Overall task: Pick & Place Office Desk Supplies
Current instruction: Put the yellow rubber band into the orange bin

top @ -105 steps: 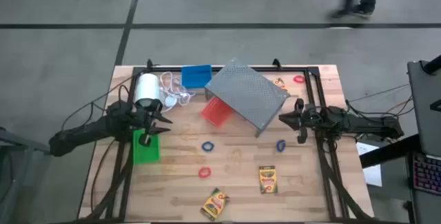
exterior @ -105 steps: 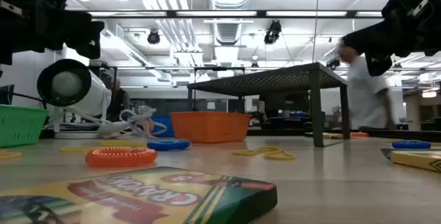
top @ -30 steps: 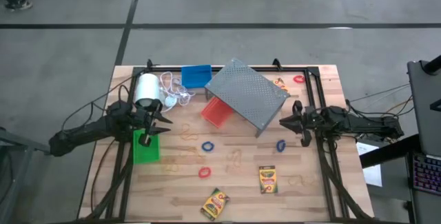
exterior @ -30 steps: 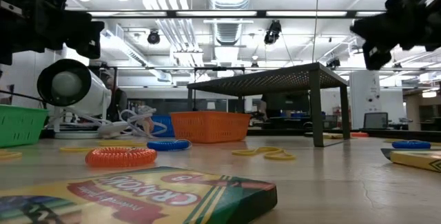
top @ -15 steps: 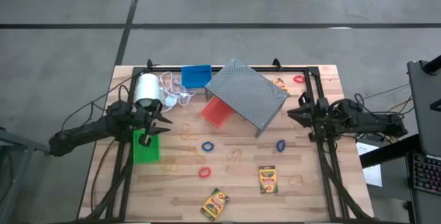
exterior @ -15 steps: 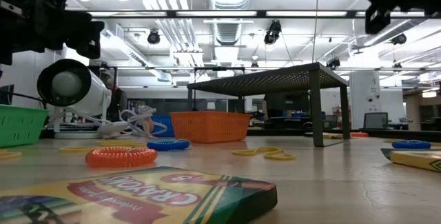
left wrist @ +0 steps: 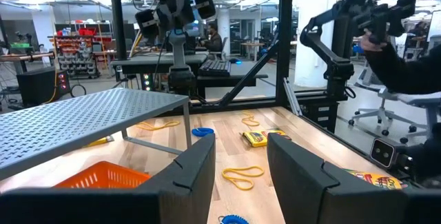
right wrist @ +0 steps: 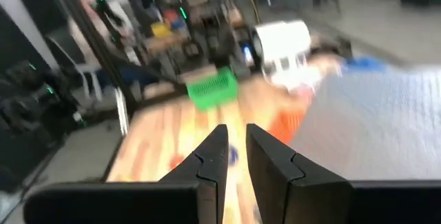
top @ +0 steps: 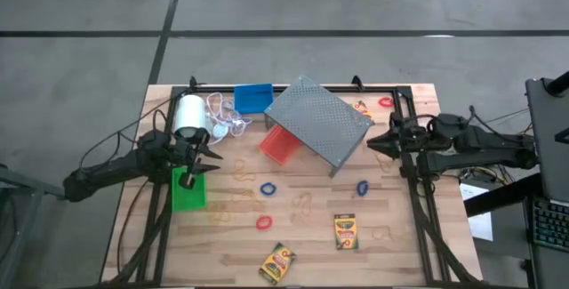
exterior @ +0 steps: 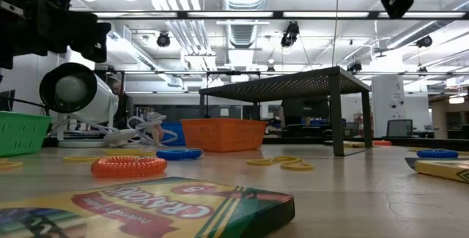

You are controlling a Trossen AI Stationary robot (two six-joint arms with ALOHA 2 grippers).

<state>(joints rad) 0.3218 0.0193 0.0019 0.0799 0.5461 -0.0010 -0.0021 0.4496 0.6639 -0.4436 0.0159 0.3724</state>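
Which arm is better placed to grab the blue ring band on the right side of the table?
The right, likely. Its tool hangs just beyond the blue ring band, near the grey rack. The left tool sits over the green bin, far across the table.

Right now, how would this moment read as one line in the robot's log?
left gripper: open, above green bin | right gripper: nearly closed, raised beside grey rack | nothing held
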